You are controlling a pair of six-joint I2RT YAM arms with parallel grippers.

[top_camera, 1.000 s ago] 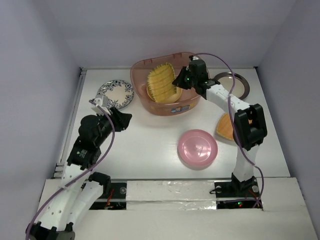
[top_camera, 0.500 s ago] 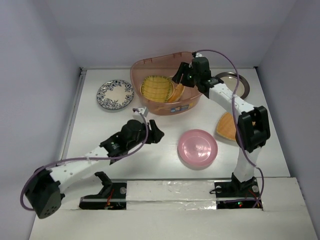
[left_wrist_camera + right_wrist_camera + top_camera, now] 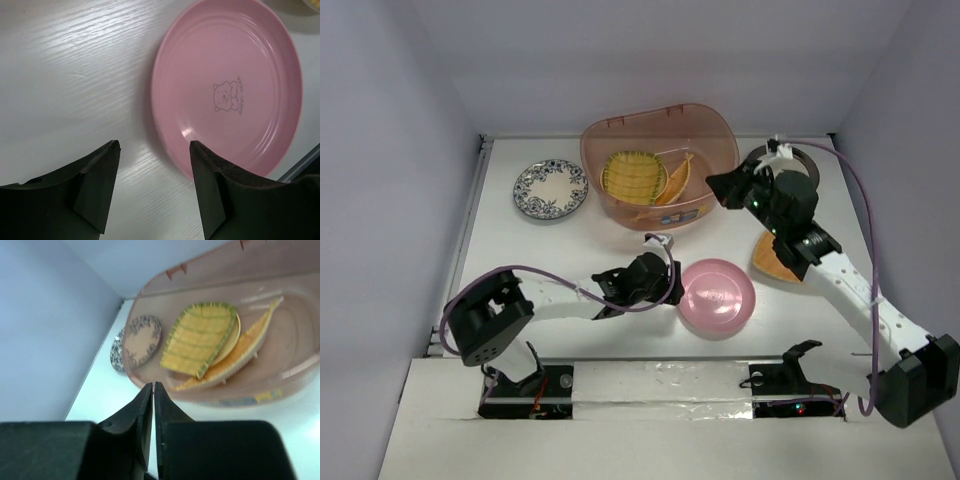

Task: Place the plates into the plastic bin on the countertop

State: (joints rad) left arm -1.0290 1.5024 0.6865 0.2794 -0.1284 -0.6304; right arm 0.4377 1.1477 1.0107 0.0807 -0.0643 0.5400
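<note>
Plates lie in two lots: three inside the plastic bin at the far middle of the desk, and four out on the white surface. In the bin the yellow woven square plate lies over the yellow round plate, of which only a sliver of rim shows. The orange leaf-shaped plate rests tilted just to their right.

The pink plate sits near the front middle. The left fingers are spread wide at its left edge, low over the desk, and hold nothing. In the left wrist view that rim runs up through the gap between them, with one finger over bare desk and the other over the plate's near edge (a small bear print marks its centre). Whether either finger touches the plate I cannot tell.

The right fingers are pressed together with nothing between them. They hang just right of the bin, near its wall, pointing across it. The blue-white patterned plate lies just left of the bin.

The right arm covers most of the dark-rimmed silver plate at the far right. It also covers part of the orange fan-shaped plate in front of that. The bin's label is too blurred to read.
</note>
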